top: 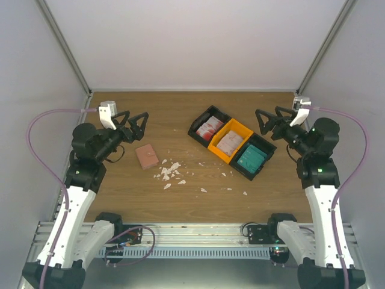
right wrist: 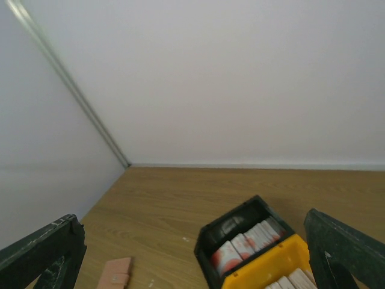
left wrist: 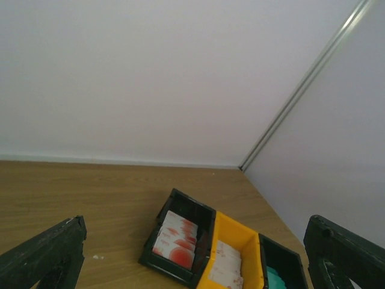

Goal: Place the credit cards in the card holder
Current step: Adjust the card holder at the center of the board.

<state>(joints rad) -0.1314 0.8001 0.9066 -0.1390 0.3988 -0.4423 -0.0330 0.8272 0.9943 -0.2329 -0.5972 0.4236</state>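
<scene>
Found small white torn paper scraps (top: 170, 171) strewn nearest on the brown wooden surface (top: 123, 198), beside the flat salmon-pink rectangular card holder (top: 146, 156). Saw thin plastic credit cards (top: 230, 143) stacked inside black and orange plastic bins (top: 242, 126). Noted left hand (top: 136, 119) and right hand (top: 269, 114) farthest, spread wide, empty.

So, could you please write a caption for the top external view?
Left gripper and right gripper open; card holder lying beside white scraps, credit cards stacked in three bins.

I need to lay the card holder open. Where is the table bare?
Bare wood runs between the back wall and the bins, and along the near edge below the white scraps. Crowded: scraps beside the card holder, and the bins themselves.
</scene>
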